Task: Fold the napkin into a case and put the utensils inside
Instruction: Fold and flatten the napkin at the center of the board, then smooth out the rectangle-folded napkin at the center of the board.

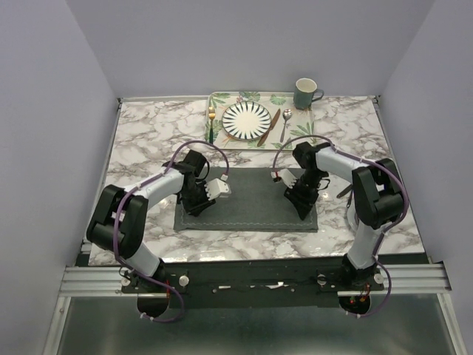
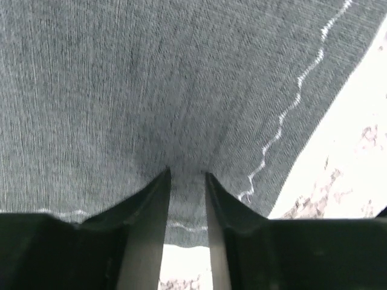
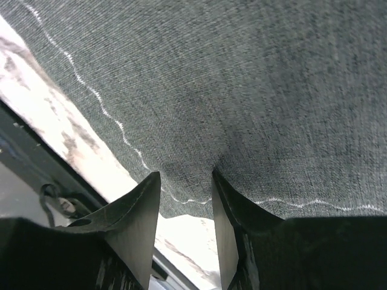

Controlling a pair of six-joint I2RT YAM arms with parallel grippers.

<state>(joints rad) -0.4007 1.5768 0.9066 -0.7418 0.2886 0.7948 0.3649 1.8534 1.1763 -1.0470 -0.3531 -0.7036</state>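
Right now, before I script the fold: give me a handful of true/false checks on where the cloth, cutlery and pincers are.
1. The napkin lies on the table between the two arms. True.
2. The fork is already on the napkin. False: it lies on the tray, left of the plate.
3. The left pincer and right pincer are both down at the napkin, near its stitched border. True.
4. The mug stands on the plate. False: it stands at the tray's far right corner, apart from the plate.
5. The knife and spoon lie right of the plate. True.
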